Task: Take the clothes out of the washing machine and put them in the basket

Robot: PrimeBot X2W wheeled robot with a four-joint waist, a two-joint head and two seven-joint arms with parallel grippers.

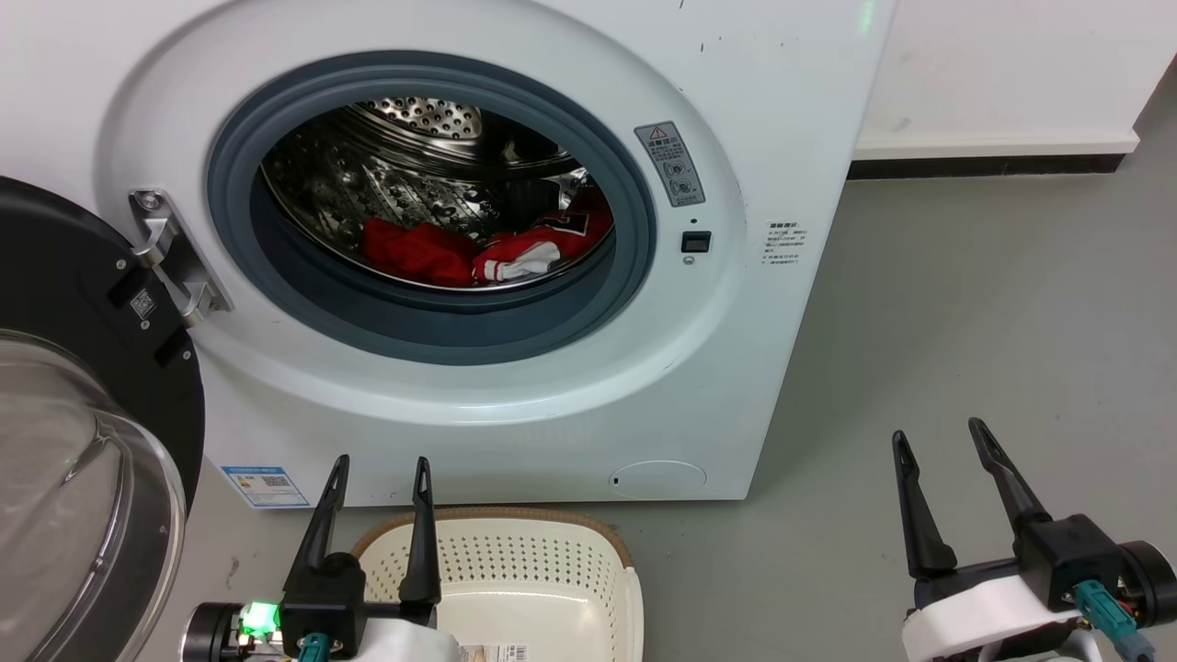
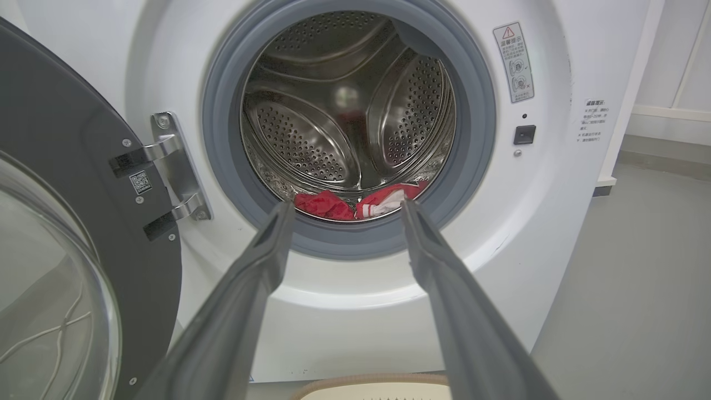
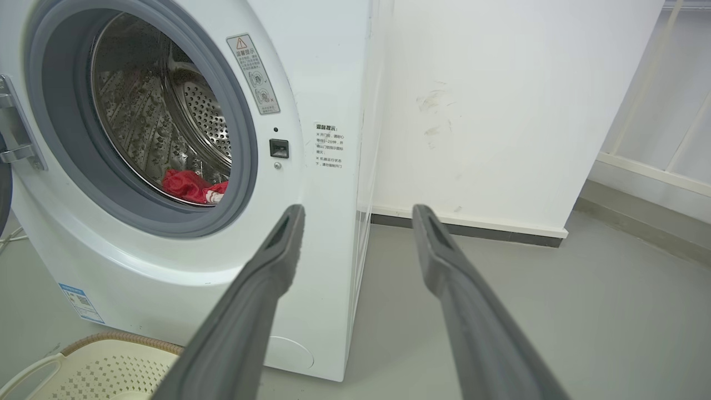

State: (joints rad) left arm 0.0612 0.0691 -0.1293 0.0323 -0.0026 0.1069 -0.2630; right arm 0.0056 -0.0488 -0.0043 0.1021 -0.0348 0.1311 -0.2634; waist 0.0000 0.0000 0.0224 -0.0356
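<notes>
While bright red soft garments with white trim (image 1: pixel 478 250) lie heaped at the bottom of the perforated steel drum (image 1: pixel 414 119) of a large white front-loading washing machine (image 1: pixel 763 101), the robot's left end effector (image 1: pixel 383 462) and right end effector (image 1: pixel 936 432) hover in front of the machine. Each has its two long dark fingers spread apart and holds nothing. A small cream-white perforated plastic basket with a brown woven-look rim (image 1: pixel 501 513) sits on the floor at the foot of the machine, below the door opening, with no clothes in it.

The reach looks the risky part. Limp cloth could snag on the lip of the grey rubber door ring (image 1: pixel 432 329) as it is drawn out, or slip from a thin pinch and fall short of the small basket. The black-rimmed glass door (image 1: pixel 64 276), swung wide at the machine's left, crowds the left arm's path.

Smooth grey floor (image 1: pixel 965 322) stretches to the machine's right, meeting a scuffed white wall (image 1: pixel 1011 64) and dark skirting strip (image 1: pixel 984 166) behind it.
</notes>
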